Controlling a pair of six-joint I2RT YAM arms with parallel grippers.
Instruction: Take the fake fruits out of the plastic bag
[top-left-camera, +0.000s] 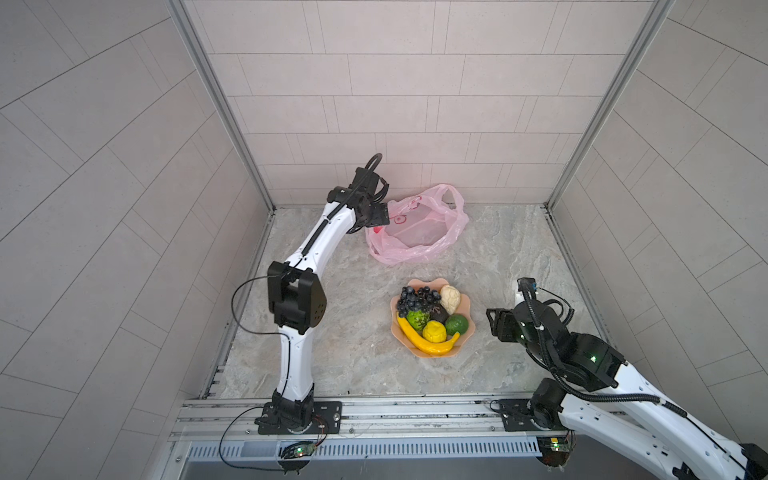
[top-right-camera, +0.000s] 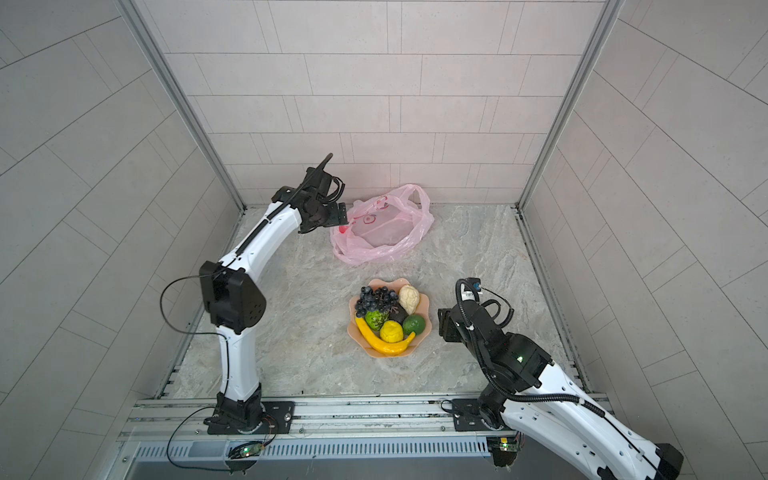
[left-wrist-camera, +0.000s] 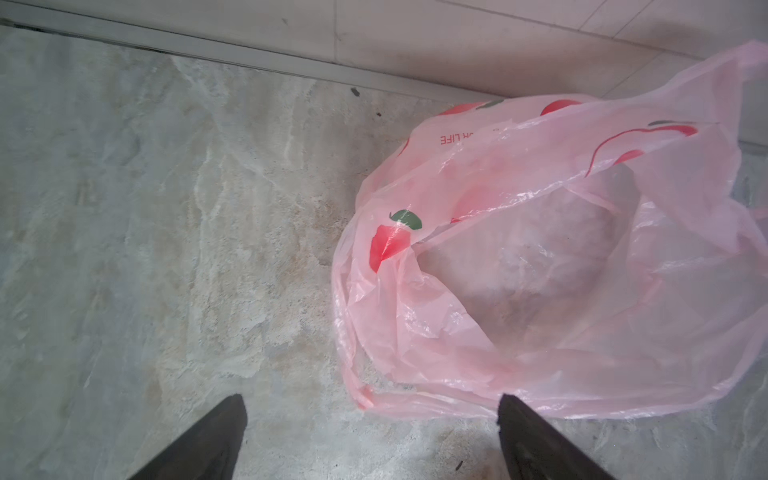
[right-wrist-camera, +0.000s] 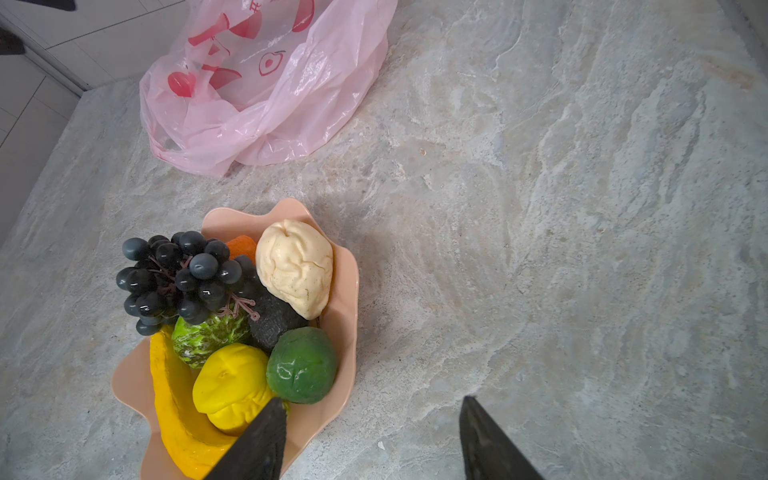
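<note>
A pale marbled bench (top-left-camera: 511, 249) fills the floor of a booth with tiled walls on three sides. Near the middle of the far edge lies the plastic bag (top-left-camera: 417, 232), slumped and crinkled, its mouth gaping. Through the pink film in the left wrist view (left-wrist-camera: 561, 299) only a blurred grey patch shows, and the folds hide whatever else may lie there.

The fake fruits sit heaped in a peach scalloped dish (top-left-camera: 420, 284) about the centre of the bench, well apart from the bag:
- The banana (top-left-camera: 424, 343) curves along the rim on the near side.
- The grape bunch (top-left-camera: 415, 297) rides on top on the far side.
- The cream knobbly fruit (top-left-camera: 451, 298) lies beside the grapes.
- The smooth green ball (top-left-camera: 457, 324), the mottled green one (top-left-camera: 417, 319) and the bumpy yellow one (top-left-camera: 434, 331) crowd the middle.
- The dark fruit (top-left-camera: 440, 314) is half buried among them.
- An orange piece (right-wrist-camera: 243, 247) peeps out behind the grapes — too little shows to name it.

The left pincer (left-wrist-camera: 370, 399) hangs over the bag's left side. Its jaws are spread wide and hold nothing, one tip over a bag handle. In both top views its fingers are hidden under the wrist.

The right pincer (right-wrist-camera: 374, 400) hovers just right of the dish. Its jaws are parted and hold nothing — one finger (right-wrist-camera: 266, 432) overlaps the yellow fruit in its wrist view, and contact cannot be judged.
</note>
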